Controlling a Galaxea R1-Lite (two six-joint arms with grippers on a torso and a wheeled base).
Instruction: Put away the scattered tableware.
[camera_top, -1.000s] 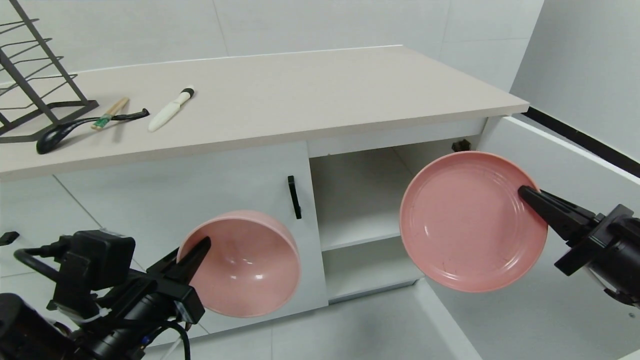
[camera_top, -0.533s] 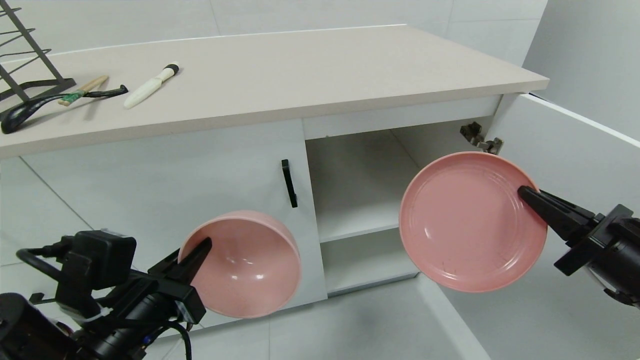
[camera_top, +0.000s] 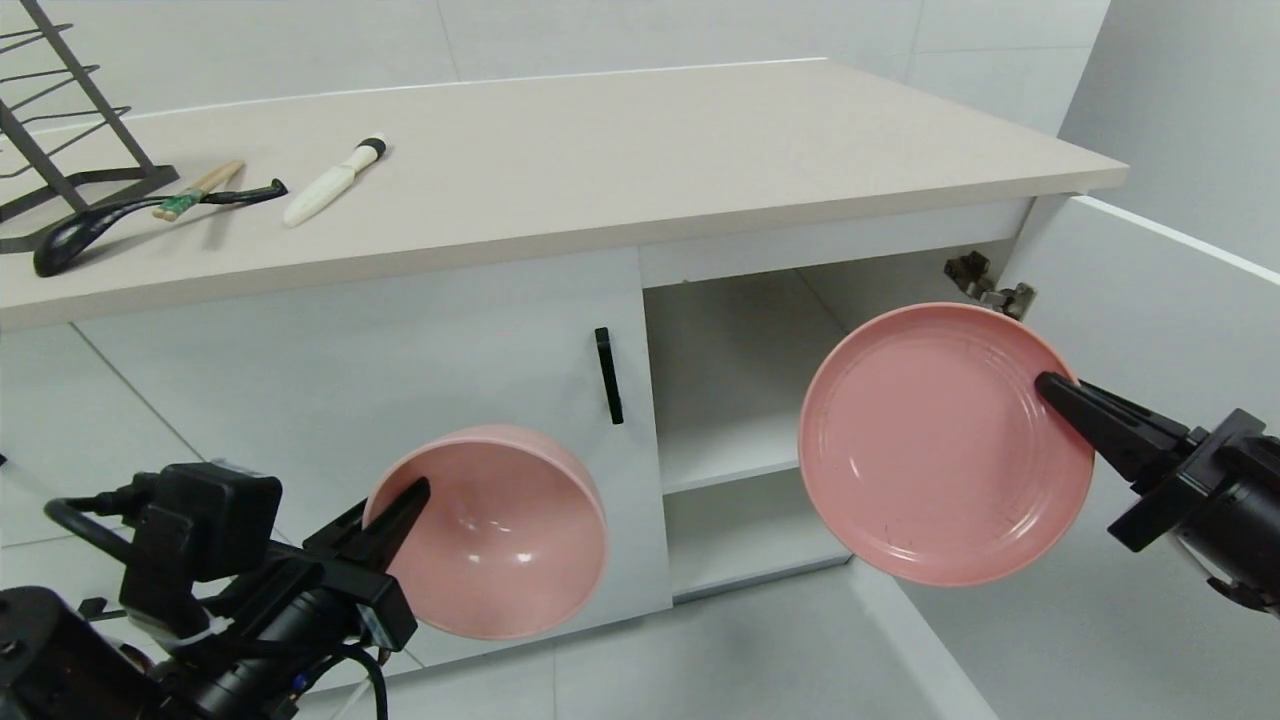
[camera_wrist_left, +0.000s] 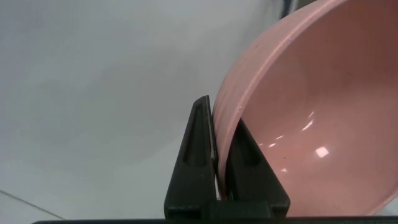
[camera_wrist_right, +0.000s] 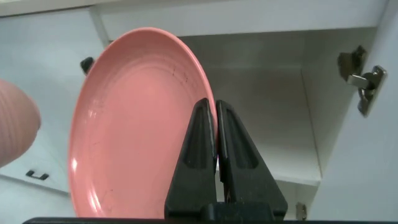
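Pink bowl (camera_top: 500, 545), pink plate (camera_top: 930, 450) — both on edge

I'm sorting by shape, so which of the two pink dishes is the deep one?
The pink bowl in the left gripper: deep and rounded, unlike the flat pink plate in the right gripper.
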